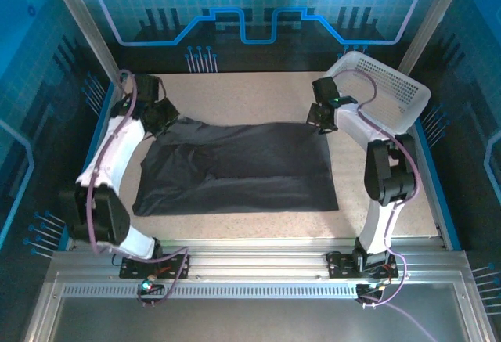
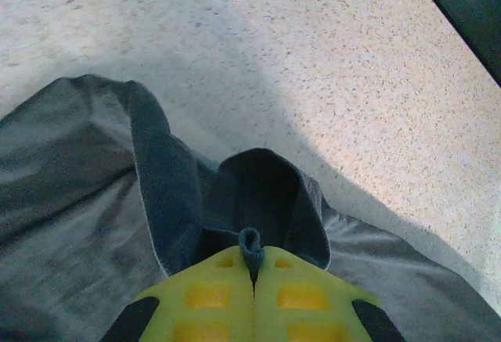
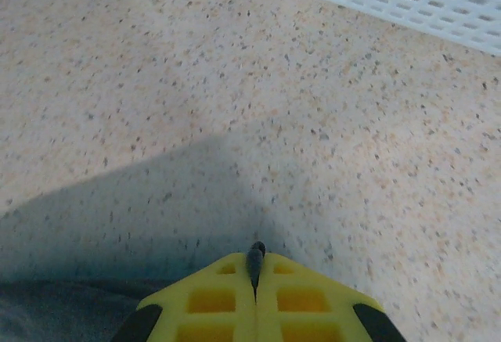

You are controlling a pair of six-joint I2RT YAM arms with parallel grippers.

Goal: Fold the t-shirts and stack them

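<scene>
Between and nearer than your left gripper [image 2: 252, 257] and right gripper [image 3: 255, 260], the t-shirt [image 1: 235, 166] lies spread on the speckled beige table [image 1: 250, 91]. Each gripper is pinched closed on a far corner of it. Beyond your right gripper sits the white basket [image 1: 383, 84], then the blue-patterned back wall [image 1: 258, 5].

The t-shirt [image 1: 243, 166] lies spread on the middle of the table [image 1: 235, 91]. Its 2 far corners are pinched, the left one by the left gripper [image 1: 166, 117] and the right one by the right gripper [image 1: 322, 125]. The basket [image 1: 383, 84] stands in the table's far right corner, just behind the right gripper.
</scene>
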